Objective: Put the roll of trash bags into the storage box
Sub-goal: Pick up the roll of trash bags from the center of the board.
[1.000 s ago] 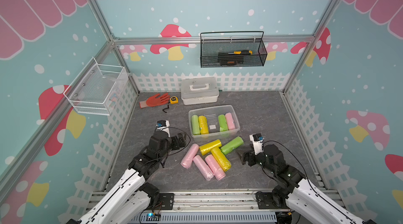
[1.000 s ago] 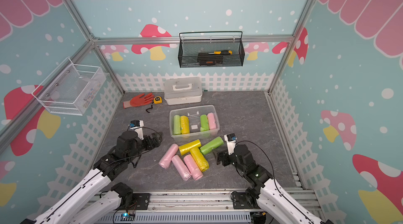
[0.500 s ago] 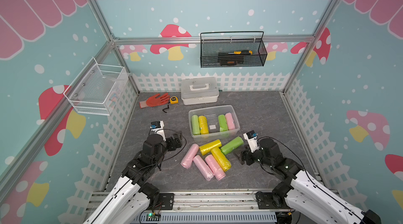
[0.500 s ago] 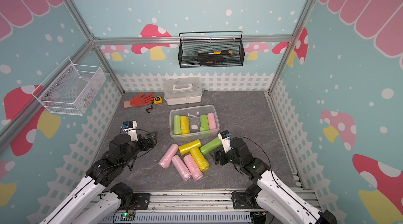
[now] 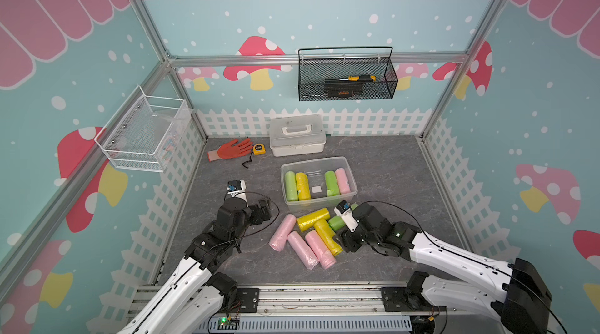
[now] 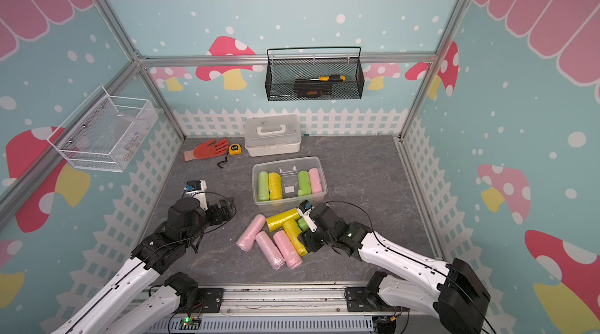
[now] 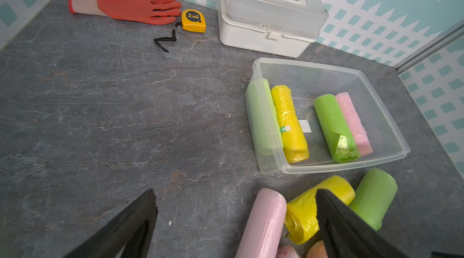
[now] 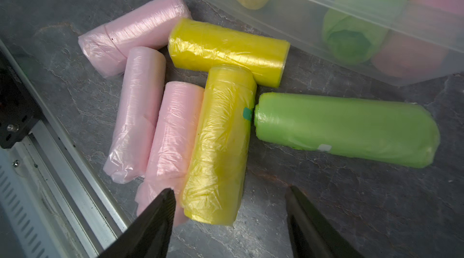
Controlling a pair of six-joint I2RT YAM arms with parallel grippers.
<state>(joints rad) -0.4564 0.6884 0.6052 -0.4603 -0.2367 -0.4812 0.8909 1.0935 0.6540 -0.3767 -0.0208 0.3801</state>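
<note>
We read the right gripper [image 8: 229, 191] as lined up for a pick. Its jaws stand partly open on either side of the near end of a yellow roll [image 8: 221, 143], and they hold nothing.

That roll lies on the table [image 8: 326, 194], outside the storage box [image 8: 376, 10] on the robot's side of it. A pink roll [image 8: 173, 138] presses along one flank, which is probably why the gripper comes in at the free end and not across the middle. One jaw sits at the seam between yellow and pink; we cannot tell whether it touches either.

The left gripper [image 7: 234, 191] hangs wide open and empty to the left of the box, likely just keeping clear.

The yellow roll is a short, fat cylinder of crinkled, glossy film. It has a small green tab where a green roll [image 8: 346, 128] butts against its side. Four rolls [image 5: 303, 186] already lie inside the box.
</note>
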